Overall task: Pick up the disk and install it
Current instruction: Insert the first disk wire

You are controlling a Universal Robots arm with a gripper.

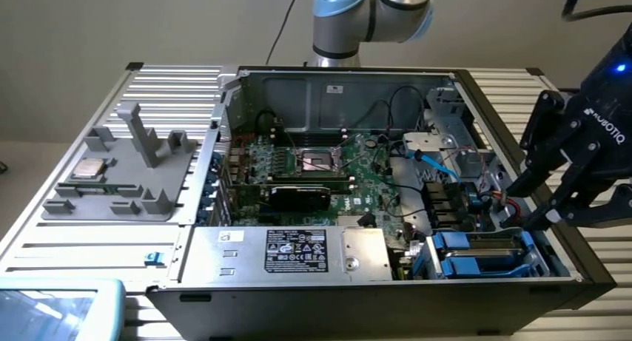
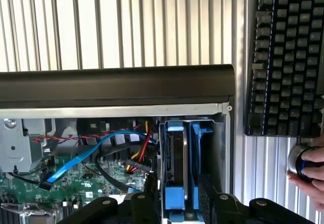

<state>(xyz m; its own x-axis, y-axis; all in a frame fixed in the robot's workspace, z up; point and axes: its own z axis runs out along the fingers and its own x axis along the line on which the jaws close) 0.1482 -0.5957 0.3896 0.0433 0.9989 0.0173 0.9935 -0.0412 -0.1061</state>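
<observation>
The disk (image 2: 178, 158) stands on edge in the drive bay at the corner of the open computer case (image 2: 116, 84), framed by bright blue rails. In the exterior view the disk (image 1: 481, 254) sits low in the bay at the case's front right. My black gripper (image 2: 179, 183) reaches down over it, one finger on each side of the blue rails but above them, so it is not shut on the disk. My gripper (image 1: 538, 219) hangs just above the bay's right edge in the exterior view.
Blue and red cables (image 2: 86, 153) run beside the bay over the green motherboard (image 1: 326, 167). A grey power supply box (image 1: 296, 248) fills the case front. A grey fixture (image 1: 118, 178) lies at the exterior view's left. A keyboard (image 2: 286, 57) and a hand (image 2: 311, 168) sit outside the case.
</observation>
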